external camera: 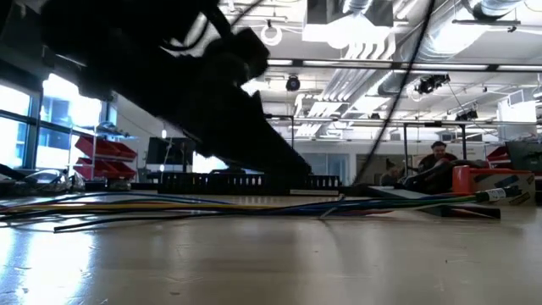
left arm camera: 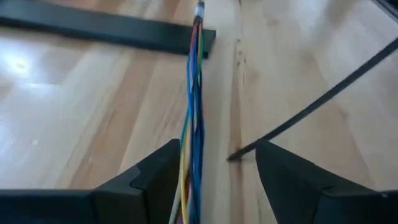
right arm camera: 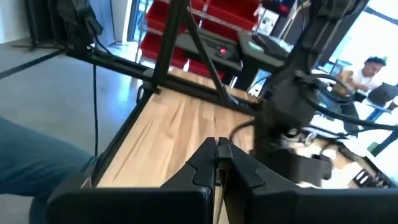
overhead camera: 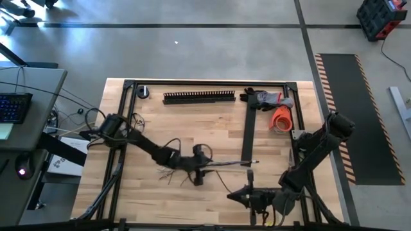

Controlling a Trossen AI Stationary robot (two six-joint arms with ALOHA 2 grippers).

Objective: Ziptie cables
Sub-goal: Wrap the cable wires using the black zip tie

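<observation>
The cables are a thin multicoloured bundle lying flat on the wood across the table's middle; in the low view the cables rest along the tabletop. My left gripper is open and low over them. In its wrist view the cables run between the two fingers, close to one finger. A black zip tie slants up off the table beside the bundle, its free tip on the wood. My right gripper is near the table's near edge, its fingers shut. My left gripper stands astride the cables; whether the near finger touches the bundle, I cannot tell. My right gripper is shut on the zip tie's far end, level from the table's right. The fingers themselves hide the contact. The tie slants down from them to its tip on the table.
A flat black cover strip lies with its near end under the cables, close to their tip, also in the left wrist view as a strip. A black slotted duct, a grey glove and an orange roll sit near the far edge. Black frame rails border the table.
</observation>
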